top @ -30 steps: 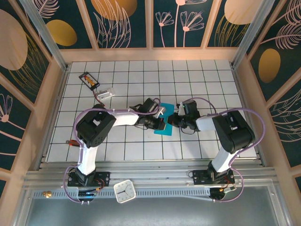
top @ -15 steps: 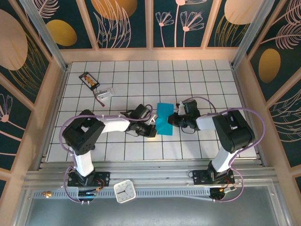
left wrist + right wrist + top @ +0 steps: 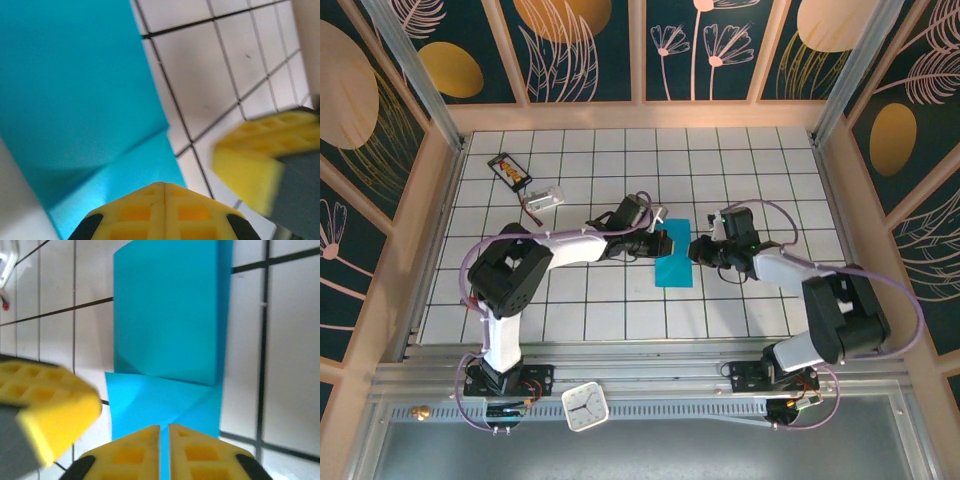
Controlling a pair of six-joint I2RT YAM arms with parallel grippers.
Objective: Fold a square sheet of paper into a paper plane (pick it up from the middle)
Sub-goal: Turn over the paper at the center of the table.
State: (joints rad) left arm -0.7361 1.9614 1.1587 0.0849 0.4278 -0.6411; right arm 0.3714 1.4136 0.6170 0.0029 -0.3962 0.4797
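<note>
I am watching the thin teal-blue folded paper sheet (image 3: 75,90) lying just ahead of my left gripper (image 3: 164,186), fingers together, and my right gripper (image 3: 164,429), whose grip I cannot tell.

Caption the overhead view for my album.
Folded teal paper on a tiled table, with the left end effector and right end effector meeting at it.
</note>
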